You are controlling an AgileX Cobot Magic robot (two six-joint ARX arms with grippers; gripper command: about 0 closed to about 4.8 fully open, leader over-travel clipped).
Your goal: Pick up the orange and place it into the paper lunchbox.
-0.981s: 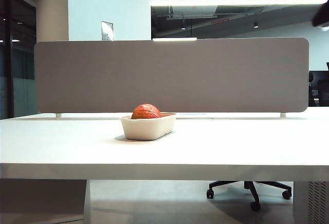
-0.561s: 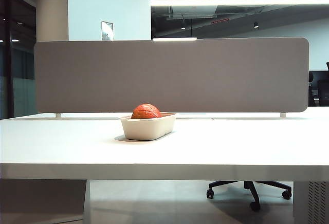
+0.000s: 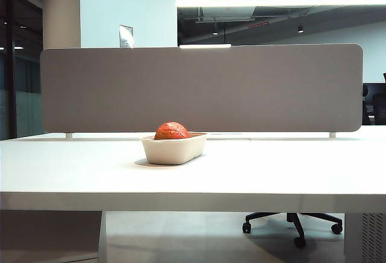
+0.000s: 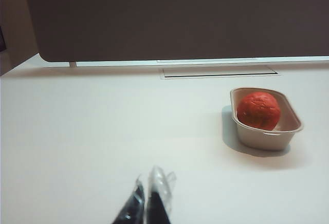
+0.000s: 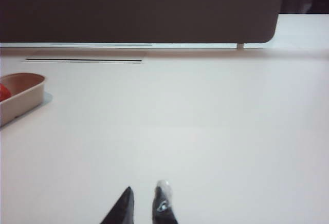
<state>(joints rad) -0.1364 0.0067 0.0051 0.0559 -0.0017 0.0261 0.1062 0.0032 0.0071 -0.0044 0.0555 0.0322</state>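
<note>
Gone from the table view: the dark arm at 2 o'clock.
Orange sits in lunchbox; left gripper pinched empty, right gripper narrow, empty.

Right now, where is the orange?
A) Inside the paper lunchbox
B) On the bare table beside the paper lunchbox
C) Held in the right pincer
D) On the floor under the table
A: the orange sits inside the paper lunchbox, and both the left pincer and the right pincer are far from it, holding nothing.
</note>
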